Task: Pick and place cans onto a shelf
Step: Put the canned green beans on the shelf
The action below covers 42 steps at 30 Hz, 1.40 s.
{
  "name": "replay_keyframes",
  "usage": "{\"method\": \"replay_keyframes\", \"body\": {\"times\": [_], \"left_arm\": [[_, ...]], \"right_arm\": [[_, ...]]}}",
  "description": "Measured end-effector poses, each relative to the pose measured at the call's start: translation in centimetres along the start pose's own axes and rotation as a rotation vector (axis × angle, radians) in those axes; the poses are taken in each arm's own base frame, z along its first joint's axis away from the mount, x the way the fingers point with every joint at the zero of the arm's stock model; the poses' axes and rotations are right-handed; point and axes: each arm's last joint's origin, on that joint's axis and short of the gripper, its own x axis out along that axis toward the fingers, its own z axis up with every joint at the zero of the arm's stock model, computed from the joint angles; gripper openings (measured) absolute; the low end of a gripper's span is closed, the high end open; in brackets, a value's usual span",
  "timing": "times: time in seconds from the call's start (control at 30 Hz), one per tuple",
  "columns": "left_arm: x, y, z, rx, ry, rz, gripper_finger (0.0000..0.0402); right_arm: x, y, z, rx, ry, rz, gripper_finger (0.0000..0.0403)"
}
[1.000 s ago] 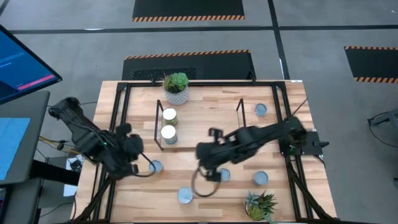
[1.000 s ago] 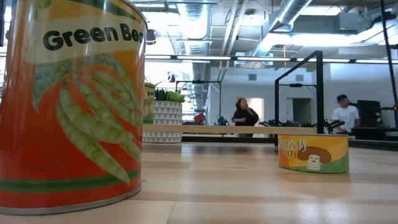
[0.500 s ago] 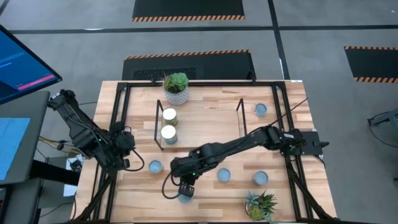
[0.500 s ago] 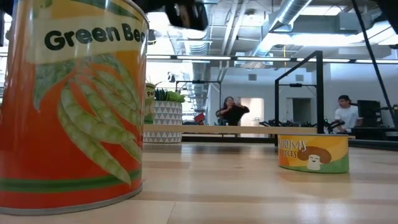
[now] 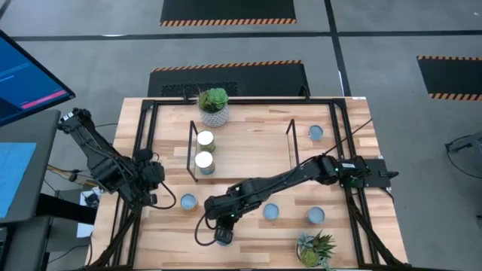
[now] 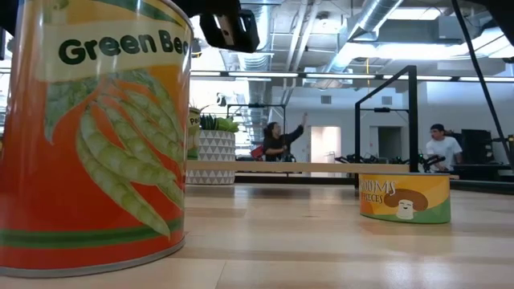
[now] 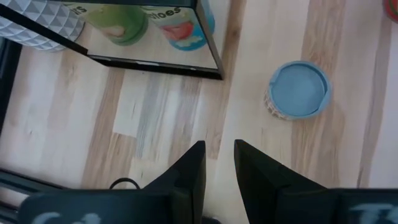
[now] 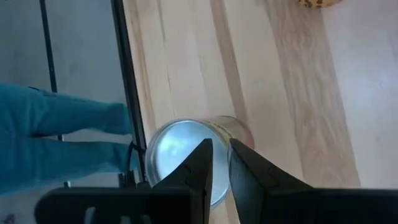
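Can (image 8: 180, 158) directly beneath right hand (image 8: 219, 163) (fingers narrow, nothing held).

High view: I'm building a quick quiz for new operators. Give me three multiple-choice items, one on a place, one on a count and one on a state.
1. Where is the right gripper?
A. Over the shelf
B. Over a can near the table edge with the spiky plant
C. Beside the white pot

2. How many cans are on the shelf?
A. None
B. Two
C. Five

3. How do the cans on the shelf sit?
A. Upright
B. On their sides
C. Stacked on each other

Answers:
1 B: the right gripper is above a can near the edge where the spiky plant stands.
2 B: two cans sit at one end of the shelf.
3 A: both show their round tops to the overhead camera, side by side.
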Motion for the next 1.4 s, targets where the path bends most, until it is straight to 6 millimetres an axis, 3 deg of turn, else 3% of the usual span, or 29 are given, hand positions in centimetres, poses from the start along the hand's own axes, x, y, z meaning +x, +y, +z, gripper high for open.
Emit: {"method": "replay_keyframes", "body": {"times": [0.17, 1.1, 1.4], "left_arm": [[0.0, 0.0, 0.0, -0.001, -0.002, -0.002, 0.0073], [0.0, -0.1, 0.1, -0.008, -0.013, -0.003, 0.0073], [0.0, -0.1, 0.1, -0.007, -0.014, -0.002, 0.0073]], "right_arm": [[1.2, -0.2, -0.4, -0.022, 0.033, -0.01, 0.0075], [1.0, -0.3, -0.9, -0.071, 0.087, -0.027, 0.0075], [1.0, -0.4, -0.8, -0.191, 0.085, -0.021, 0.0075]]}}
